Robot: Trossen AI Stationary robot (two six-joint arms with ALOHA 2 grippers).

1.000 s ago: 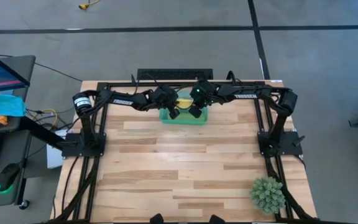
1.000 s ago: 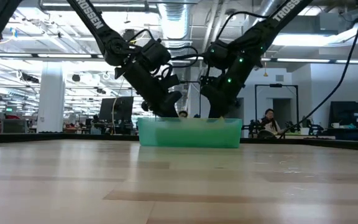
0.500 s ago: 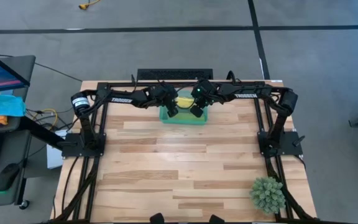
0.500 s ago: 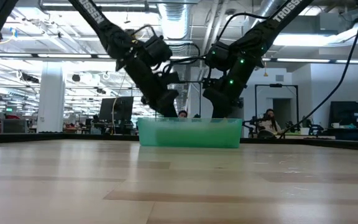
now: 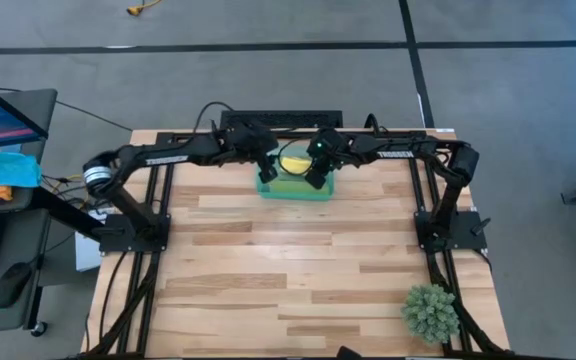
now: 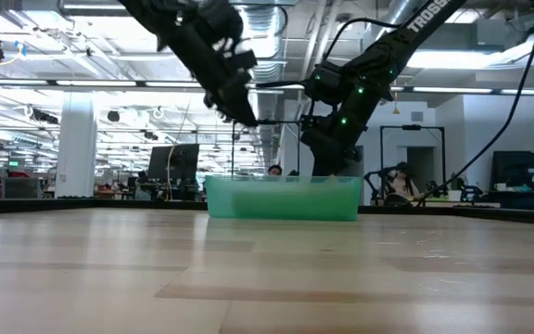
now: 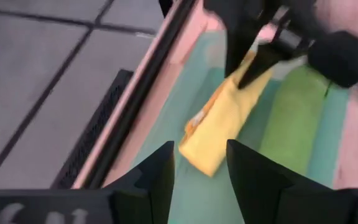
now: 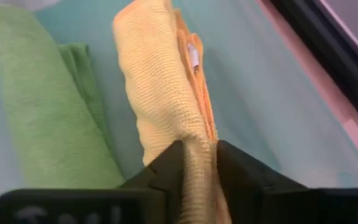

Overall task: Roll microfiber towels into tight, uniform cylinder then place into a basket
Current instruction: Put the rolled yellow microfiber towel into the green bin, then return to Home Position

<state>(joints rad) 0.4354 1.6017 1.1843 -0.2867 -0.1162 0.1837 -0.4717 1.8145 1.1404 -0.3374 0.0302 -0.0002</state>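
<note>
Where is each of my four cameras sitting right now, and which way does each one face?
High: above the table, looking straight down; both arms reach to the translucent teal plastic basket at the far edge.
Low: at table-top height, looking level across at the basket; both arms enter from above.
Left wrist: on the raised left gripper, open, looking down at the rolled yellow microfiber towel beside the rolled lime green towel.
Right wrist: on the right gripper, shut on the yellow towel.
Shared: both wrist views show both towels in the basket.
</note>
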